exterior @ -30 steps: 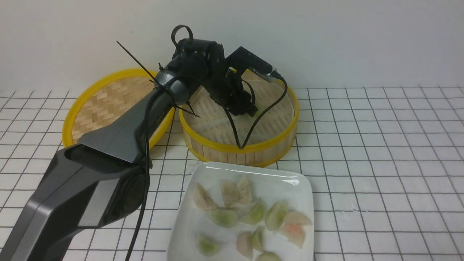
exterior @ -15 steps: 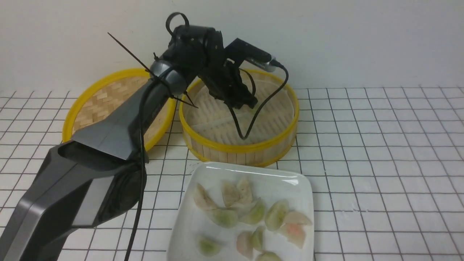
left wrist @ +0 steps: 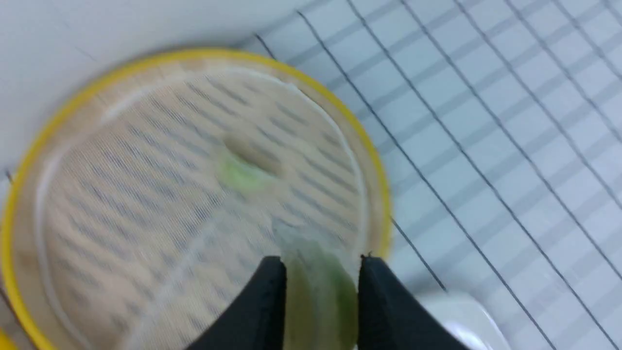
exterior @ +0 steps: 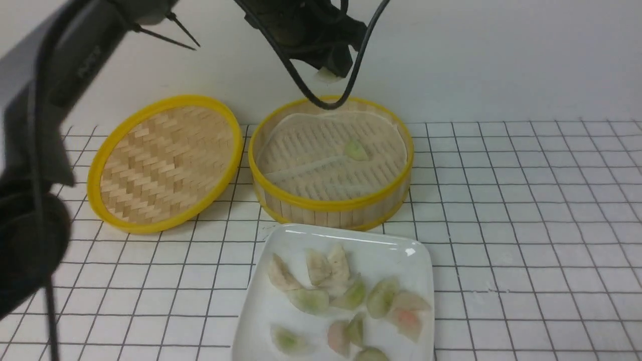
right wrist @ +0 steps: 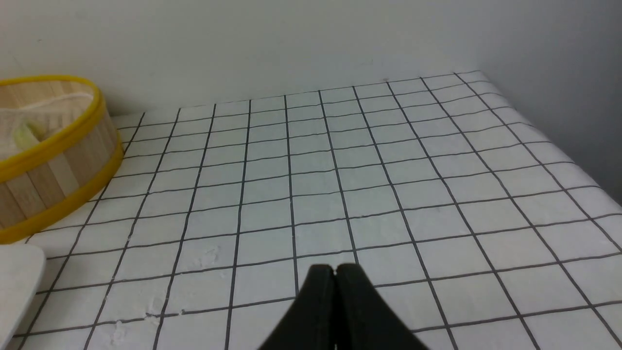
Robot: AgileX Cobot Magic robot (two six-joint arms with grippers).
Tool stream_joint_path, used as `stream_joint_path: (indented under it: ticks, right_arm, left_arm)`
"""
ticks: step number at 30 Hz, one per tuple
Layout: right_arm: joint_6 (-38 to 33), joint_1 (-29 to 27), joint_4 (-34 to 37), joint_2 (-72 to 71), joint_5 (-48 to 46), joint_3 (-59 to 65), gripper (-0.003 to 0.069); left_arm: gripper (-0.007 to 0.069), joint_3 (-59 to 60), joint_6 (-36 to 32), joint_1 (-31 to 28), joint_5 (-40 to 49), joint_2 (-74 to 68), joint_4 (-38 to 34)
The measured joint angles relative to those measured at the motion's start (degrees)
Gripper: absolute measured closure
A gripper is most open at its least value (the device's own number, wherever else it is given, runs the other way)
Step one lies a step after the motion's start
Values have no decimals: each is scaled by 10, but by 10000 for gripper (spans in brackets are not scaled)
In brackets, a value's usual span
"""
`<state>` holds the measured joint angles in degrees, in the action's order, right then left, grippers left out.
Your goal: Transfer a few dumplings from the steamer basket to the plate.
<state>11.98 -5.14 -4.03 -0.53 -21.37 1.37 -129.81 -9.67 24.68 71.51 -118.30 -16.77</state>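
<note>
In the front view the left gripper [exterior: 328,69] hangs high above the round bamboo steamer basket with yellow rims [exterior: 331,204], its black jaws pinching a small pale translucent dumpling [exterior: 326,75]. One green-tinted dumpling [exterior: 355,150] lies on the basket's pale liner. A shallow woven yellow-rimmed lid [exterior: 163,163] lies to the basket's left. Just in front of the basket, a glossy white square plate with rounded corners [exterior: 351,238] carries a cluster of crescent dumplings [exterior: 382,297], whitish, green and pinkish. The blurred left wrist view shows two black fingers [left wrist: 262,306] clamped on the held dumpling, greenish here, over the basket. In the right wrist view the right gripper [right wrist: 335,270] has its jaws pressed together above the white grid-lined tablecloth [right wrist: 388,170], well apart from the basket
</note>
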Motion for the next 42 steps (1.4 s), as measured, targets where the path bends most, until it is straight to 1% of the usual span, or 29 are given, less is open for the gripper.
stream_joint_path:
  ticks: [3,6,8,11,15,19,21,23,24,26,28,29,30,32,34,36,38,40,42]
  right_arm:
    - [0,0,0,0,0,0,675]
    - [0,0,0,0,0,0,675]
    - [0,0,0,0,0,0,675]
    - [0,0,0,0,0,0,675]
    - [0,0,0,0,0,0,675]
    - [0,0,0,0,0,0,675]
    - [0,0,0,0,0,0,675]
    - [0,0,0,0,0,0,675]
    - [0,0,0,0,0,0,675]
    - [0,0,0,0,0,0,675]
    - [0,0,0,0,0,0,675]
    - [0,0,0,0,0,0,675]
    - [0,0,0,0,0,0,675]
    - [0,0,0,0,0,0,675]
    - [0,0,0,0,0,0,675]
    - [0,0,0,0,0,0,675]
    - [0,0,0,0,0,0,675]
    - [0,0,0,0,0,0,675]
    - [0,0,0,0,0,0,675]
  left_arm:
    - [460,189,0,33,0,111,0]
    - [460,318,-5,74,0,156,-2]
    - [460,383,-11,101,-1,163,-4]
    - [460,457,-18,135,-26,150,-4]
    - [460,489,-27,163,-46,112,13]
    - [456,490,-27,167,-73,70,40]
    - [426,490,-25,167,-90,55,55]
    - [366,491,-25,167,-100,49,66]
    - [351,491,-25,167,-102,48,66]
    - [266,485,-13,167,-104,47,79]
    - [242,468,11,167,-95,47,94]
    - [242,462,17,167,-88,47,100]
    - [254,446,37,167,-68,47,118]
    - [308,421,57,167,-41,49,140]
    - [403,406,68,167,-30,63,163]
    - [530,400,75,167,-28,90,177]
    - [597,400,83,167,-25,134,182]
    - [622,400,93,167,-25,191,180]
    - [629,402,101,167,-35,235,175]
